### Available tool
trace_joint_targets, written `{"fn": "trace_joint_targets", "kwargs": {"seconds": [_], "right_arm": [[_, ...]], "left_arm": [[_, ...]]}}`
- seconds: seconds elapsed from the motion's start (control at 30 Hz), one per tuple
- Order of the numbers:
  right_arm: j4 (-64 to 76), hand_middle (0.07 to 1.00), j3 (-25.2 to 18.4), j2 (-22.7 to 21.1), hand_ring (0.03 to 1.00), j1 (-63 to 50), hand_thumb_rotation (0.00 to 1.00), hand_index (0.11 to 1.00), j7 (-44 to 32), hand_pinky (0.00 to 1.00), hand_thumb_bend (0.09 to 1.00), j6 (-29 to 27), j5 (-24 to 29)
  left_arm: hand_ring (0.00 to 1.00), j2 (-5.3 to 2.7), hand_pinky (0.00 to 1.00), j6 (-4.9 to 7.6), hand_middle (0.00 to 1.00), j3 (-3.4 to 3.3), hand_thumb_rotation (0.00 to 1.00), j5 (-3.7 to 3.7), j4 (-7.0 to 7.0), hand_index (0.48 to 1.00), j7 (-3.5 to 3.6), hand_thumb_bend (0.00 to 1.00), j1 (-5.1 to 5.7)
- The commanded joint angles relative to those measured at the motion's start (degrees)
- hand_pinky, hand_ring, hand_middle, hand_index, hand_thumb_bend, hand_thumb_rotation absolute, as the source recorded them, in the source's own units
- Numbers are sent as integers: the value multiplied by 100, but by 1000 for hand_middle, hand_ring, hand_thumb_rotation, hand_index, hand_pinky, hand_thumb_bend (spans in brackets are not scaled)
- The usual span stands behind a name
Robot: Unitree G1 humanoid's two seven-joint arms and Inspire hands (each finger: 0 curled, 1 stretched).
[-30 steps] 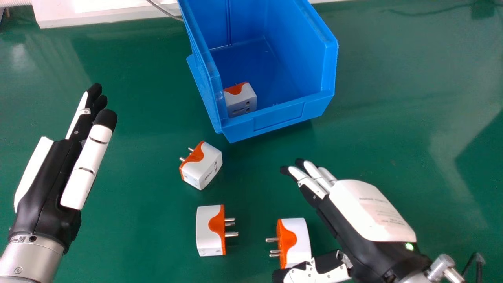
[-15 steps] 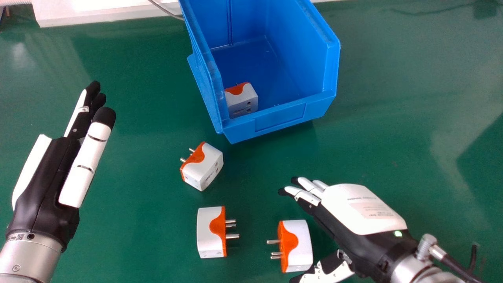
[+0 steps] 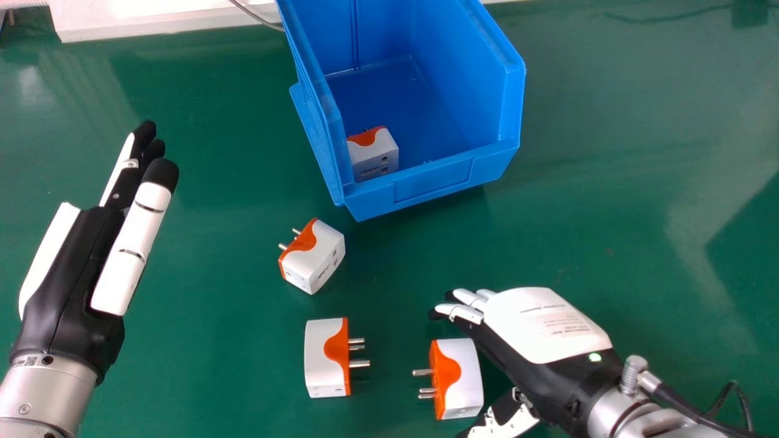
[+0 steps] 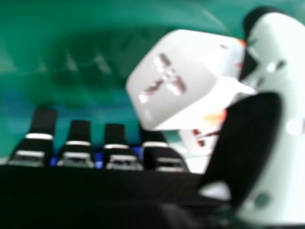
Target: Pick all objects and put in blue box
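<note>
your right hand (image 3: 544, 328) is wide open at the near right, fingers almost straight, thumb spread apart, gripping nothing. the right adapter (image 3: 464, 378) lies just beside it on the green table (image 3: 213, 365); you can't tell if they touch. left of that you have the middle adapter (image 3: 321, 365), prongs facing it, and the far adapter (image 3: 316, 258) beyond. the boxed adapter (image 3: 374, 155) sits in the blue box (image 3: 433, 182), near left corner. your left hand (image 3: 76, 274) is at the left, straight-fingered and holding nothing.
</note>
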State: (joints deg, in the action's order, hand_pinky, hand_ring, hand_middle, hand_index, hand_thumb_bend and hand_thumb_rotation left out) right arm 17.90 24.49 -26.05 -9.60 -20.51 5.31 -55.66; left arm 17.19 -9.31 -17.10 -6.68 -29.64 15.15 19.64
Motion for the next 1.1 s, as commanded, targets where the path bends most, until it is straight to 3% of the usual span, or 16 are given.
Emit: {"fn": "trace_joint_targets", "kwargs": {"seconds": [0.0,0.3,1.07], "right_arm": [[109,922,60,17,913,69,239,850,-60,825,513,38,-176],[316,888,242,196,878,52,227,818,-278,795,548,195,-561],[84,853,431,385,842,285,212,783,-415,752,565,233,-813]], "left_arm": [[1000,75,1000,-6,1000,-53,1000,-24,-138,1000,-6,524,-54],[1000,107,1000,-103,1000,-71,1000,-39,-83,1000,-4,526,-163],[1000,100,1000,-353,1000,-97,1000,-31,-262,1000,-46,519,-193]]}}
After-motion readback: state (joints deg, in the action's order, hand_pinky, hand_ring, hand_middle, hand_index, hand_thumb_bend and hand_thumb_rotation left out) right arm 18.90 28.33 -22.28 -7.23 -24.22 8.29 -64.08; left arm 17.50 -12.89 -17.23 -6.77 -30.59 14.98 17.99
